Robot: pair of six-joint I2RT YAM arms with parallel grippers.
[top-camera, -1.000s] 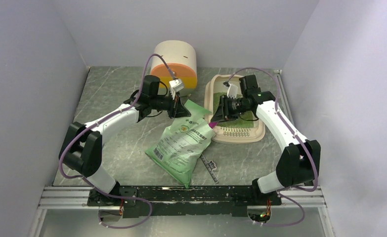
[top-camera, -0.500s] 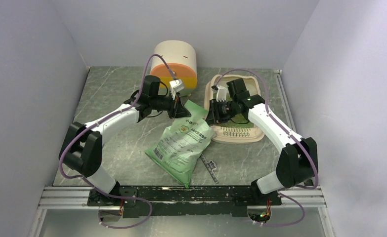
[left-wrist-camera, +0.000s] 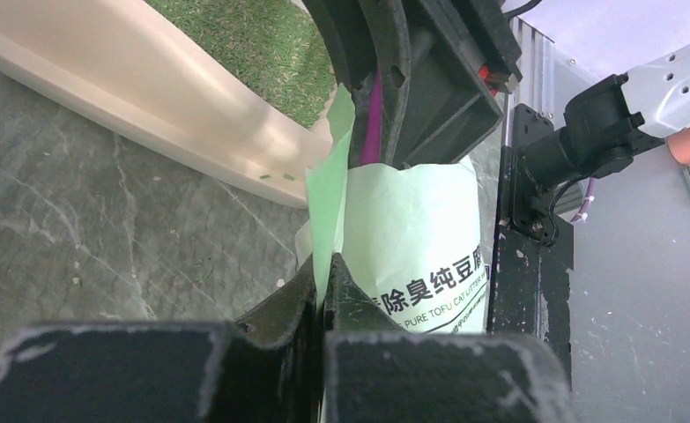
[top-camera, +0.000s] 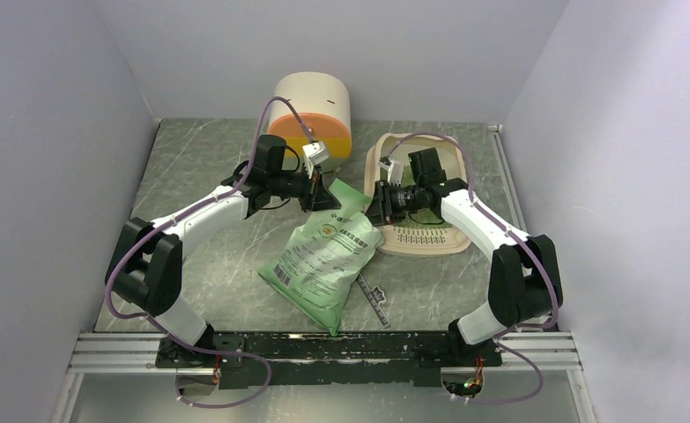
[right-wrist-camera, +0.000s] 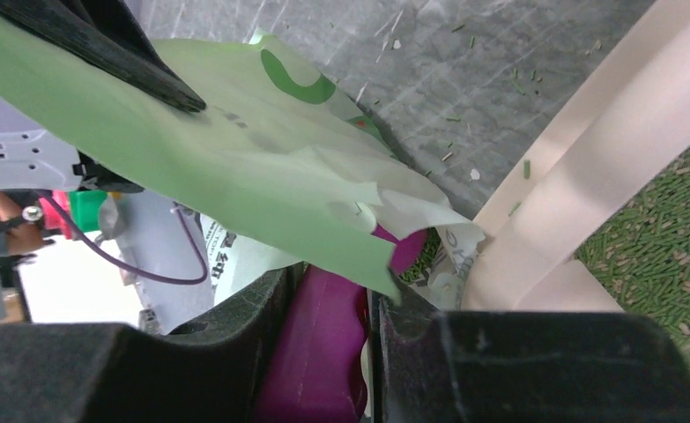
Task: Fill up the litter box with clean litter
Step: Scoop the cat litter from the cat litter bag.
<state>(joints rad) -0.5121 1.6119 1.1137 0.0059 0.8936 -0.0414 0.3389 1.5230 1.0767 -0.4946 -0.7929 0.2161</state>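
Note:
The beige litter box (top-camera: 418,246) sits at the right rear, its wall (left-wrist-camera: 147,88) and rim (right-wrist-camera: 588,167) showing in both wrist views. Clean litter (right-wrist-camera: 667,256), green granules (left-wrist-camera: 262,44), covers part of its floor. A green litter bag (top-camera: 323,256) lies left of it. My left gripper (top-camera: 323,196) is shut on the bag's (left-wrist-camera: 411,229) upper edge, holding it up (left-wrist-camera: 325,273). My right gripper (top-camera: 378,207) is shut on a magenta scoop (right-wrist-camera: 315,352), between box and bag. The scoop's front end goes under the bag's torn flap (right-wrist-camera: 191,150) at the mouth.
A round beige-and-orange drawer unit (top-camera: 313,115) stands at the back, just behind my left gripper. A short dark strip (top-camera: 374,300) lies on the marble tabletop near the bag's lower end. Grey walls close in three sides.
My right gripper has moved a little left and down with the scoop, pushing it further into the bag's mouth. The left arm and the bag have stayed put.

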